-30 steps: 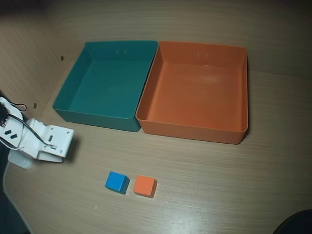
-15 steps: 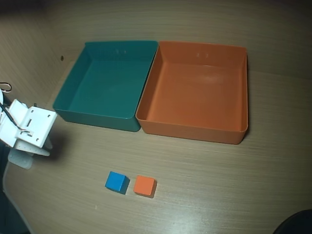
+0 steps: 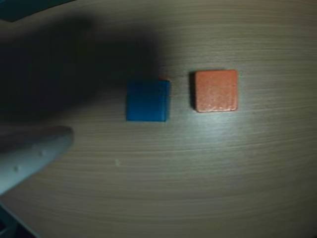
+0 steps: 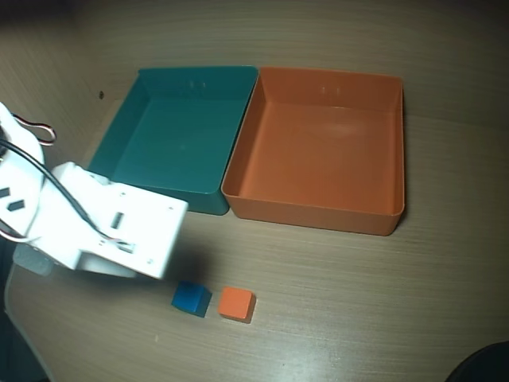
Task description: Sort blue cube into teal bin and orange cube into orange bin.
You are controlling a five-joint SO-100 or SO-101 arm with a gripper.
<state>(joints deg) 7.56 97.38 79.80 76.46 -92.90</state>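
**Reaching Out Over the Two Little Cubes**

Sitting side by side on the wooden table [image 4: 358,318] are the blue cube [image 4: 191,298] and the orange cube [image 4: 236,303]. They are close to each other but not touching. Both are on the bare table in front of the bins, not inside them. The teal bin [image 4: 119,151] and the orange bin [image 4: 398,151] stand behind them, wall against wall, and both are empty.

The cubes look small, hard and light. Their faces are flat and dull, so they should not slip much. A good place to hold the blue cube would be two flat sides facing away from each other. The side next to the orange cube has only a thin gap, so the other two sides look easier.

One pale finger [image 3: 29,153] shows in the wrist view, to the left of the blue cube and not touching it. I cannot tell if the claw is spread or pressed together.

A moment ago the arm [image 4: 103,231] was far off at the left edge of the overhead view. Now it has swung in and hangs just beside the blue cube. The cubes and bins have not moved.
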